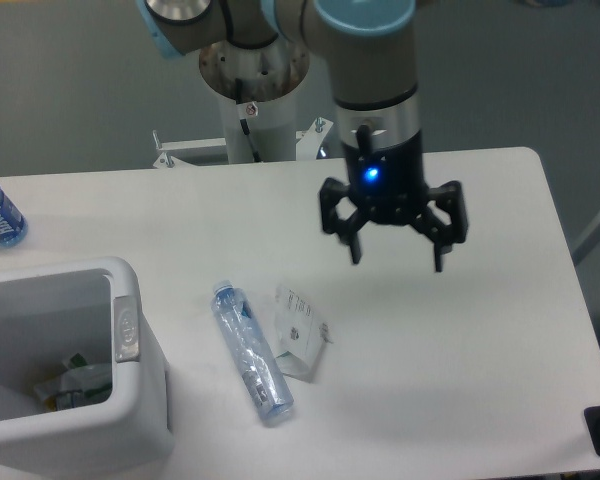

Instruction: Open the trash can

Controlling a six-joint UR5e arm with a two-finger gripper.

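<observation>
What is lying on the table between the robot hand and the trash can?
In the camera view, a clear plastic bottle and a white packet lie between the open hand and the trash can.

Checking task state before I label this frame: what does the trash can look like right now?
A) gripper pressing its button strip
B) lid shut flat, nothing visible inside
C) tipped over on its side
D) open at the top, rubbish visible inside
D: the trash can shows an open top with crumpled rubbish inside, while the gripper hangs over the table to the right with its jaws spread, well apart from the grey button strip.
</observation>
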